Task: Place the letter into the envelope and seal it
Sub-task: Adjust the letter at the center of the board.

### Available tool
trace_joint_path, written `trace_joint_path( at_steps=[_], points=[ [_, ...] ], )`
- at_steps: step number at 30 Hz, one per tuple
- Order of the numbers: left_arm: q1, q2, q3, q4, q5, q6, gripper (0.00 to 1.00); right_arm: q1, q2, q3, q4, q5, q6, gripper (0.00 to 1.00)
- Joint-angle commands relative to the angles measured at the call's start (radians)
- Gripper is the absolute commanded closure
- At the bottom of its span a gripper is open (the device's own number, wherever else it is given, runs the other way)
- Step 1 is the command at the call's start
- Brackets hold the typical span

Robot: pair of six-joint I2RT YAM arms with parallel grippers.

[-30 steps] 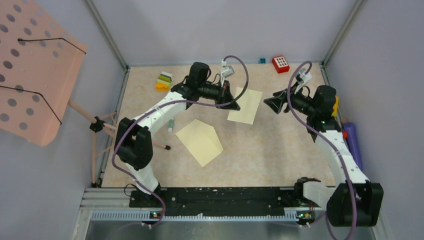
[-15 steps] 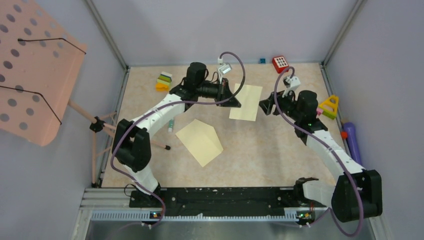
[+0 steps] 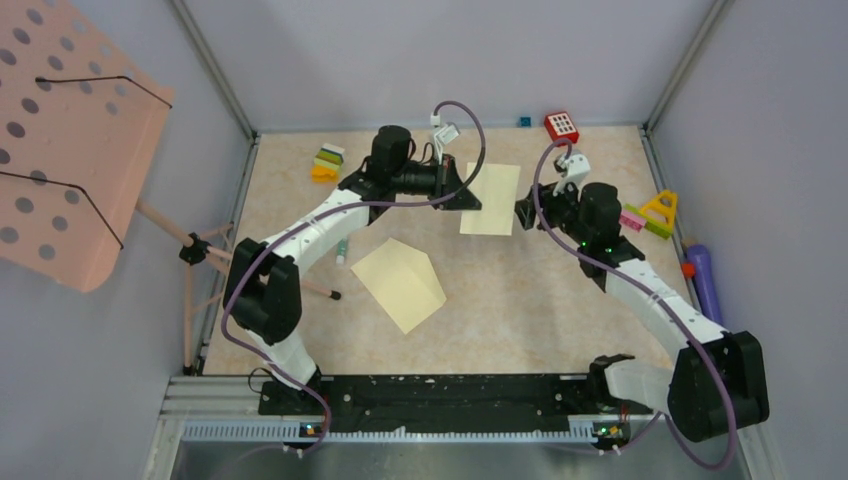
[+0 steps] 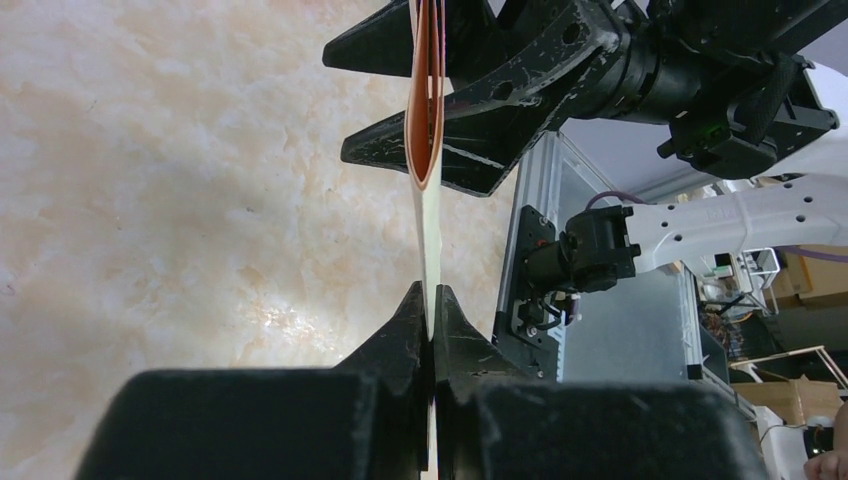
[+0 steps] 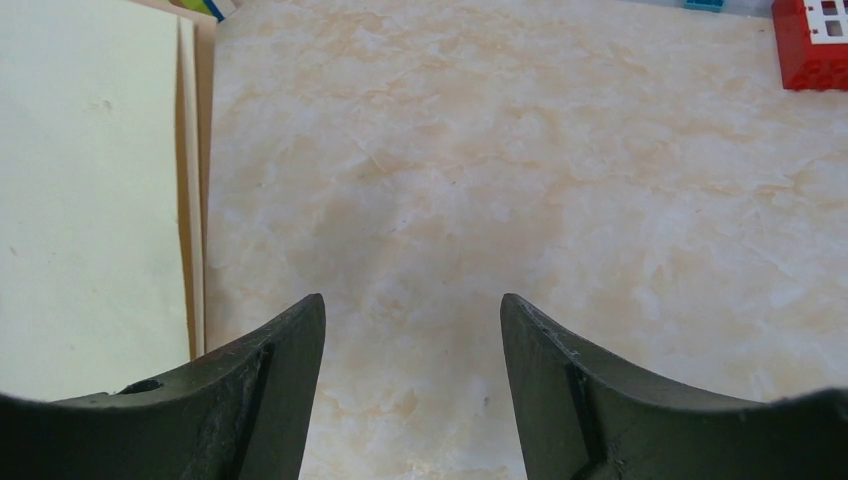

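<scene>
I had the left gripper (image 3: 468,200) clamped on the letter (image 3: 495,200), aloft at far centre; the right gripper (image 3: 522,213) gaped just right of it; the envelope (image 3: 400,283) lay flat, nearer and leftward; the open jaws, I judged, should straddle the letter's edge squarely before closing.

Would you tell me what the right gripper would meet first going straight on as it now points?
Probably the table: the wrist view shows only its surface ahead of the open right gripper; the paper sheet lies off to one side.
</scene>
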Motion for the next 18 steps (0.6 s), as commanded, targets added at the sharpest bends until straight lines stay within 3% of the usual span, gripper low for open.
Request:
trace_joint_path(
  at_steps=[1, 18],
  points=[
    [-0.004, -0.035, -0.005, 0.066, -0.004, -0.023, 1.0, 0.019, 0.009, 0.04, 0.033, 0.049, -0.013, 0.36],
    [-0.005, -0.035, -0.005, 0.04, -0.051, 0.001, 0.9, 0.068, 0.003, 0.062, 0.032, 0.031, -0.019, 0.36]
  ],
)
